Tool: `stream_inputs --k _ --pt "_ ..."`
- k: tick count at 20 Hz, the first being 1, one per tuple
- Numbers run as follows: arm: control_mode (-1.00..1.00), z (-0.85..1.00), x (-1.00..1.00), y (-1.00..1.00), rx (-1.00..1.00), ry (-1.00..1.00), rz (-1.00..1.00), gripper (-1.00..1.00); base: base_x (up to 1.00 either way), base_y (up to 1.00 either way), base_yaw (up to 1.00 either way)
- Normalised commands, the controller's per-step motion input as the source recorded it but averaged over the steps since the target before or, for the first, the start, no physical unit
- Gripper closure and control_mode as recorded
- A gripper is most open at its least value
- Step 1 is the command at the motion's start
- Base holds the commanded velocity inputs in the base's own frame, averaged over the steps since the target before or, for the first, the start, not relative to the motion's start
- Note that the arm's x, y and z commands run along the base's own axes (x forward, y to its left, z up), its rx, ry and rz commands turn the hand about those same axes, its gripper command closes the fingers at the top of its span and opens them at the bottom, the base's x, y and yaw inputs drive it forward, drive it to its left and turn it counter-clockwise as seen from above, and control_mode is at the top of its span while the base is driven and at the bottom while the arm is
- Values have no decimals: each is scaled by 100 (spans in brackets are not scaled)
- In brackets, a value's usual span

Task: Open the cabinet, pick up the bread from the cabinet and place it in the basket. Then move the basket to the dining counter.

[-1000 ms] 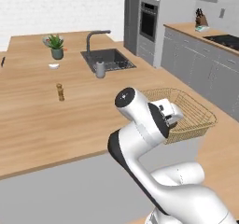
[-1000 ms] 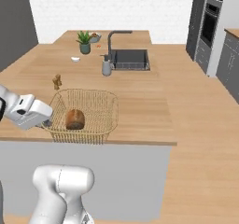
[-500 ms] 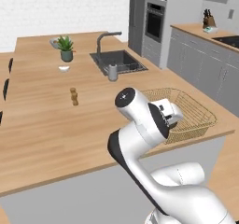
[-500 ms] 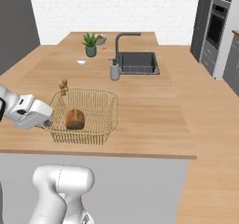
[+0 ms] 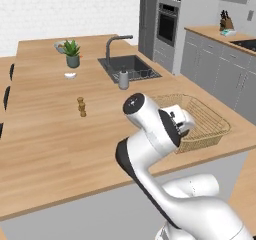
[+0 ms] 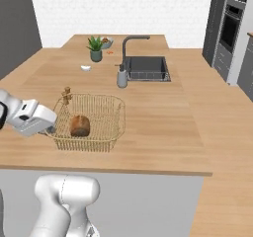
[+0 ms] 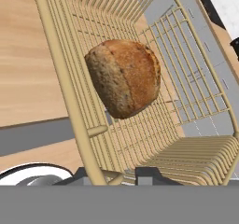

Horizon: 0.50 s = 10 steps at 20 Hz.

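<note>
Basket with bread, held at the desk edge.

Basket [image 6: 106, 117]: square tan wire weave, near the front edge of the wooden desk [image 6: 158, 122]; whether it rests on the desk or is lifted cannot be told. Bread [image 6: 80, 126]: rounded brown loaf inside the basket, toward its arm-side wall; no clear long axis. Pincer [image 7: 122, 174]: closed on the basket's near rim. Soap dispenser [image 6: 122, 77] stands beside the sink [image 6: 146, 68].
</note>
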Motion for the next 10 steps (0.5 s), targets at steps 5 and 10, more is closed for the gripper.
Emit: stream_inputs --k 5,10 --pt "-100 0 54 1 0 0 0 100 0 0 0" --pt "-100 -11 77 0 0 0 2 100 0 0 0"
